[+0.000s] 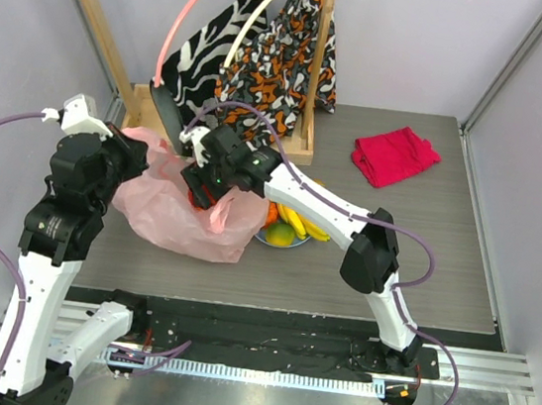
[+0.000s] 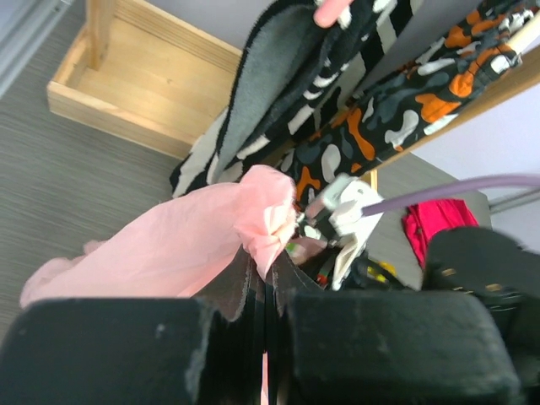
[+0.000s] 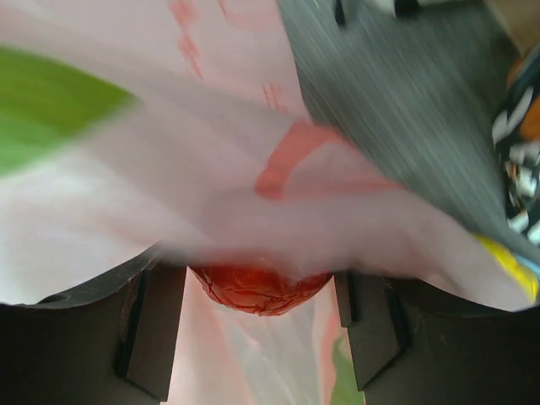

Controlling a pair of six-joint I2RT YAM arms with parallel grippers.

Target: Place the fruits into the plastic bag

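Note:
The pale-pink plastic bag (image 1: pixel 174 215) lies at the left of the table, its top edge lifted. My left gripper (image 2: pixel 268 266) is shut on a bunched bit of the bag's rim (image 2: pixel 266 219). My right gripper (image 1: pixel 199 189) reaches into the bag's mouth, shut on the red apple (image 3: pixel 257 291), which fills the gap between its fingers (image 3: pixel 156 329). Bag film (image 3: pixel 211 194) drapes over the top of the apple. The yellow bananas (image 1: pixel 300 222) and a green-yellow fruit (image 1: pixel 282 234) rest on the blue plate (image 1: pixel 290 246) just right of the bag. A bit of orange fruit (image 1: pixel 271 215) shows beside them.
A wooden rack base (image 1: pixel 144 106) stands behind the bag, with patterned garments (image 1: pixel 281 54) hanging over it. A folded red cloth (image 1: pixel 395 156) lies at the back right. The right arm's elbow (image 1: pixel 373 248) hangs over the table's front right.

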